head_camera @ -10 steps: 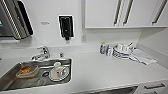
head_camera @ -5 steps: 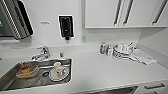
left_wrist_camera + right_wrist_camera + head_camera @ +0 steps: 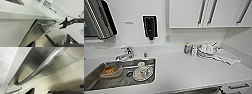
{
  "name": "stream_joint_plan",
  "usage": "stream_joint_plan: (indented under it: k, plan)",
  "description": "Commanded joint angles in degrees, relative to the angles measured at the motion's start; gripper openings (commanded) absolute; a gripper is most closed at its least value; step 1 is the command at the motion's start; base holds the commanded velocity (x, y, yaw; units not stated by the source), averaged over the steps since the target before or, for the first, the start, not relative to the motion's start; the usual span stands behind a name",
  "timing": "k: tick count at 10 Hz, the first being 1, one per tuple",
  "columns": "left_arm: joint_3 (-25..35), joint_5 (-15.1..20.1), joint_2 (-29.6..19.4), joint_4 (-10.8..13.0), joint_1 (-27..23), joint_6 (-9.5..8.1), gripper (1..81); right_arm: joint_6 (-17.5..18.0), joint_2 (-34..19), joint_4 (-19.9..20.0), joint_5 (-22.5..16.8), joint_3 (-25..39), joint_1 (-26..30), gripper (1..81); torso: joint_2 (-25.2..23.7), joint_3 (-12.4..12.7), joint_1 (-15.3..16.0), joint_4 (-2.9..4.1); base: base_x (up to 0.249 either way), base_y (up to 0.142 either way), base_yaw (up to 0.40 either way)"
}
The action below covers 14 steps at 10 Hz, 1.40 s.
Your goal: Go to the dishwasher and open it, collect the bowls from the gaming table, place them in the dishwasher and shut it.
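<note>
My right tool (image 3: 63, 25) hangs spread open beside the dishwasher (image 3: 37, 33) handle (image 3: 46, 24), not touching. Left tool's state, I cannot tell. Above, the countertop (image 3: 184, 72) holds a sink (image 3: 94, 83).

Before me, a white countertop (image 3: 184, 72) runs to a white wall (image 3: 129, 15). A steel sink (image 3: 94, 82) is set in the countertop's left part, with a chrome tap (image 3: 125, 53) at its back edge. A black dispenser (image 3: 150, 27) hangs on the wall above. White upper cabinets (image 3: 184, 13) with dark bar handles fill the upper right. Stacked white dishes (image 3: 205, 51) stand near the countertop's back right corner. Below, I see pale floor (image 3: 70, 73).
</note>
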Motion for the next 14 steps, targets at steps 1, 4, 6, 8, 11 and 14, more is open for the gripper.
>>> stream_joint_plan:
  k: [1,4,6,8,11,14]
  plan:
    - [2.0,0.6,-3.0,1.5,-3.7,0.08,81.1,6.3,2.0,1.1,-3.8,-3.7,7.8,81.1,0.0,0.0,0.0,0.0,0.0,0.0,0.0]
    - [2.2,0.8,-3.2,2.2,-3.7,0.08,81.1,12.1,3.2,1.2,-3.7,-6.3,9.8,81.1,0.0,0.0,0.0,0.0,0.0,0.0,0.0]
    - [2.1,0.8,-3.5,2.4,-3.7,0.08,81.1,15.2,1.2,1.1,-2.8,-5.9,10.3,81.1,0.0,-0.1,0.0,0.0,0.0,0.0,0.0]
    - [2.1,0.8,-3.6,2.4,-3.7,0.08,81.1,15.2,-1.1,0.7,-1.1,-5.8,10.3,81.1,0.0,-0.1,0.1,0.0,0.0,0.0,0.0]
    - [2.1,0.8,-3.4,2.4,-3.7,0.08,81.1,15.2,-1.6,-1.5,1.6,-7.6,9.3,81.1,0.0,-0.1,0.1,0.0,0.0,0.0,0.0]
    - [2.1,0.8,-3.3,2.4,-3.7,0.08,81.1,15.2,2.5,-1.3,4.1,-11.9,8.5,81.1,0.0,-0.1,0.1,0.0,0.0,0.0,0.0]
